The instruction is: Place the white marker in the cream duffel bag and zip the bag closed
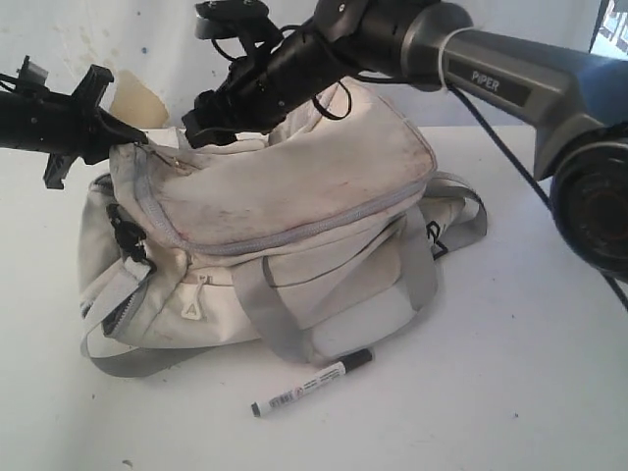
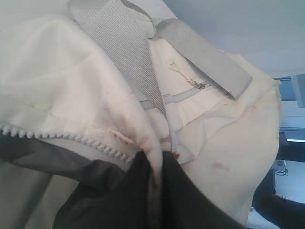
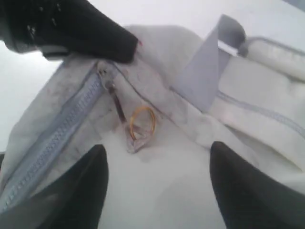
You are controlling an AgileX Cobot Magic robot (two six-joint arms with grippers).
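White marker point(image 1: 312, 383): flat on the bench point(image 1: 491, 392), just in front of the cream duffel bag point(image 1: 294, 196), black cap toward the right of the exterior view. Outside the bag, free of both claws.

Left claw point(image 2: 153, 160): clenched on a fold of the bag's cream fabric at one end of the grey zipper point(image 2: 71, 139), that corner raised, dark lining showing beside the teeth.

Right claw point(image 3: 157, 191): released, fingers point(image 3: 71, 191) wide apart over the bag's top, near the zipper pull point(image 3: 138, 129) with its small orange ring, grasping nothing.
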